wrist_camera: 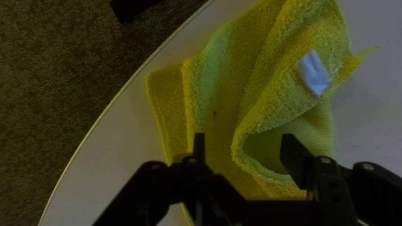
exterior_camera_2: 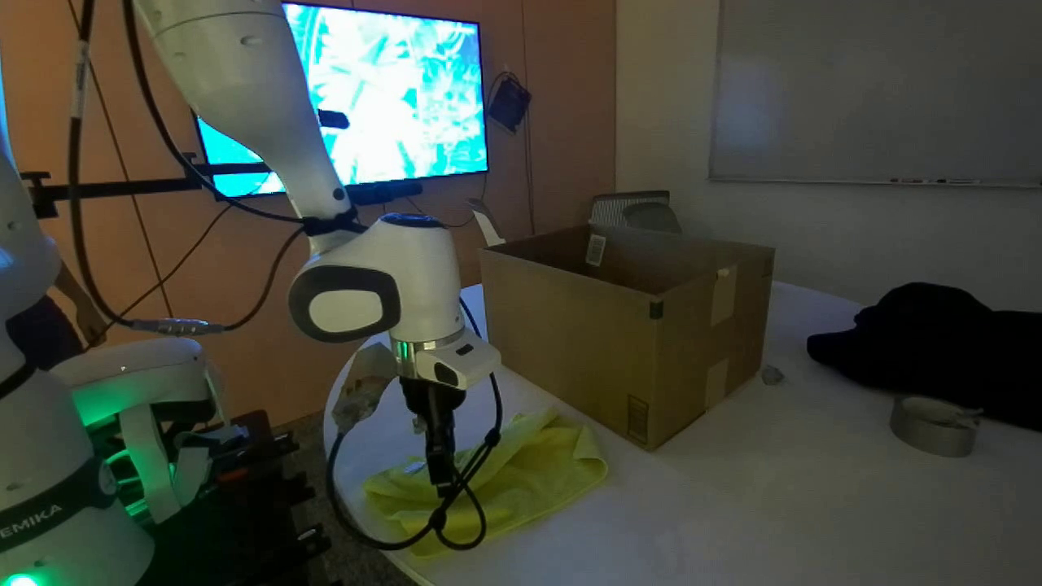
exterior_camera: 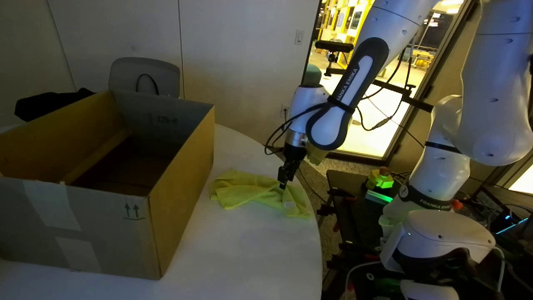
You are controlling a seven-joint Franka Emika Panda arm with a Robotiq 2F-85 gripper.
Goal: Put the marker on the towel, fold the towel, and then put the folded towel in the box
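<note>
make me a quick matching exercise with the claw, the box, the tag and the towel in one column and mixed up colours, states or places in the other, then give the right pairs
Column one
1. claw
2. box
3. tag
4. towel

Column two
a. bright yellow-green, crumpled
b. black, jaws apart, over the towel
c. brown cardboard, uncovered at the top
d. small and white, on the towel

Right pairs
1-b
2-c
3-d
4-a
</note>
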